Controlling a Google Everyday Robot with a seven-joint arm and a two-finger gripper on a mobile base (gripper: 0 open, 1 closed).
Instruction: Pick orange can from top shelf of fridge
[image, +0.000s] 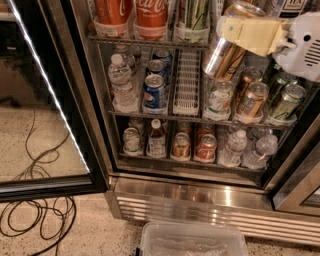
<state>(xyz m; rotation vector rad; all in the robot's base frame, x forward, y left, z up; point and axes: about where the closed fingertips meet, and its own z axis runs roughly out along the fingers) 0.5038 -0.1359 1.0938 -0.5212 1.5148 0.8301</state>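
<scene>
My gripper (243, 33), with yellow finger pads (252, 35) on a white arm, is at the upper right in front of the fridge (200, 197). It is shut on the orange can (225, 54), a tall gold-orange can with dark streaks. The can is tilted, top to the upper right, and hangs clear of the top shelf (150, 42), in front of the middle rack. Its middle is hidden behind the pads.
Red Coca-Cola cans (135, 15) and a green-white can (192, 15) stand on the top shelf. Below are a water bottle (121, 82), Pepsi cans (154, 90), copper cans (252, 97) and green cans (286, 102). The open glass door (50, 100) is left; cables (35, 220) and a plastic bin (192, 240) lie on the floor.
</scene>
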